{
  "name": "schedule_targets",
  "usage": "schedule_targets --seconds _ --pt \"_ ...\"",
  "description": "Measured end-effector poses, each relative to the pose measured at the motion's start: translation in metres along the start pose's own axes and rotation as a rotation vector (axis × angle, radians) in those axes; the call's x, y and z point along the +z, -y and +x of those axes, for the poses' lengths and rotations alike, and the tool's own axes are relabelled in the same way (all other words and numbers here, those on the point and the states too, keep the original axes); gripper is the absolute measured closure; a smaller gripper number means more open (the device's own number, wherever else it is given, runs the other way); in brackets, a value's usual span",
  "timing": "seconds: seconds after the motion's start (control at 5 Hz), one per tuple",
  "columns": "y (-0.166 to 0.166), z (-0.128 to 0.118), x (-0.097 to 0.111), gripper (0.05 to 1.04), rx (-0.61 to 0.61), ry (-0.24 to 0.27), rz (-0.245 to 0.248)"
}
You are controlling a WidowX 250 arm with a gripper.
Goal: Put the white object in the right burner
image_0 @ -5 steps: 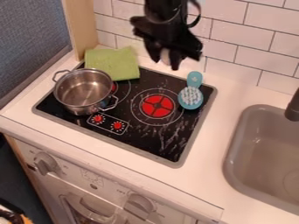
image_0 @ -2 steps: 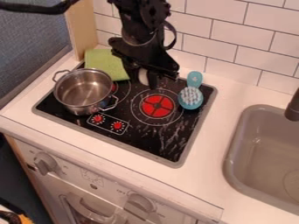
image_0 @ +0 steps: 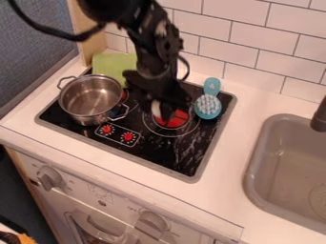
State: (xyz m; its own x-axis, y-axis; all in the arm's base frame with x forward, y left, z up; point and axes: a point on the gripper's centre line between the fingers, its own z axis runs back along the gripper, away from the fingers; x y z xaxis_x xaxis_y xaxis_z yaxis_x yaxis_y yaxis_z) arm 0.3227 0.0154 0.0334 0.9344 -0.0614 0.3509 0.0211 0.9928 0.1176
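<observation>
Pincer (image_0: pixel 159 112) lower, between pot (image_0: pixel 91 99) and brush (image_0: pixel 208 106)

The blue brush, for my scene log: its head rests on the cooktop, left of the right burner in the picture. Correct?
Not quite: the camera view shows the blue brush right of that burner. Its head does rest on the cooktop.

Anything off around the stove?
Brush on the stove, handle across its back rim: odd place for one. Green cloth overlaps the back-left corner. Pot sits off-centre, red of the left burner showing beside it. Pale streaks at right: scuffs or glare, can't tell.
</observation>
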Motion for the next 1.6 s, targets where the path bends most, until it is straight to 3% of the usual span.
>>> schedule_targets --seconds 0.2,0.4,0.6,0.8,1.0,1.4,1.6 --pt "0.003 -0.002 -0.019 0.621 0.004 -0.035 -0.006" --pt "0.002 0.003 -0.022 0.53 0.025 -0.033 -0.002" --pt "0.0 0.003 -0.021 0.238 0.071 -0.031 0.018" --pt "0.002 -0.001 -0.019 0.079 0.069 -0.045 0.012" --pt "0.002 -0.002 -0.008 0.082 0.062 -0.033 0.005" --pt "-0.003 0.011 0.034 0.083 0.057 0.068 0.002" --pt "0.0 0.022 0.07 0.083 0.013 0.181 0.004"
